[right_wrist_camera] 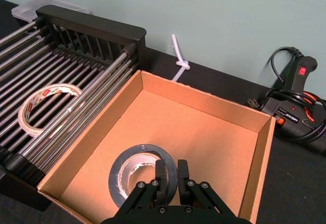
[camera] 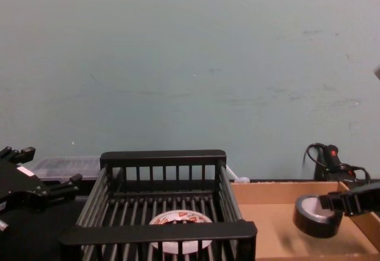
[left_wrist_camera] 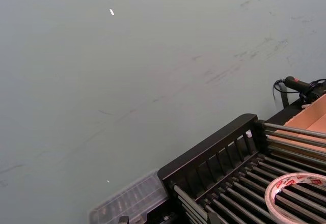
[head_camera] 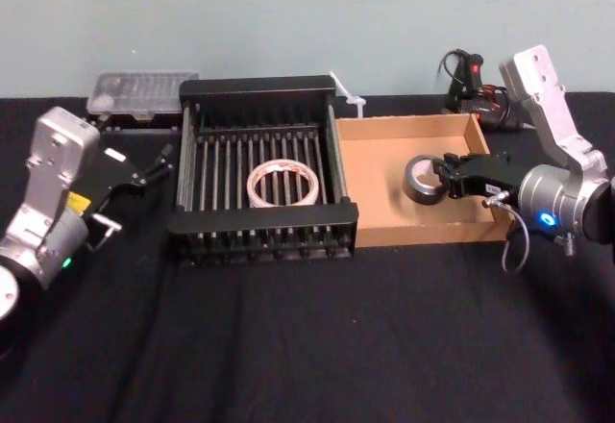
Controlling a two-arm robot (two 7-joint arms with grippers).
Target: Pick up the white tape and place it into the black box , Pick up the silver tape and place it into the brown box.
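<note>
The white tape lies flat on the barred floor of the black box, its red print showing in the left wrist view. My right gripper is shut on the wall of the silver tape, one finger inside the ring and one outside. The silver tape hangs tilted just above the floor of the brown box, near its right half. My left gripper is parked open to the left of the black box, holding nothing.
A clear plastic case sits behind the black box at the back left. A black and red corded tool lies behind the brown box. A white zip tie lies between the boxes at the back. Black cloth covers the table.
</note>
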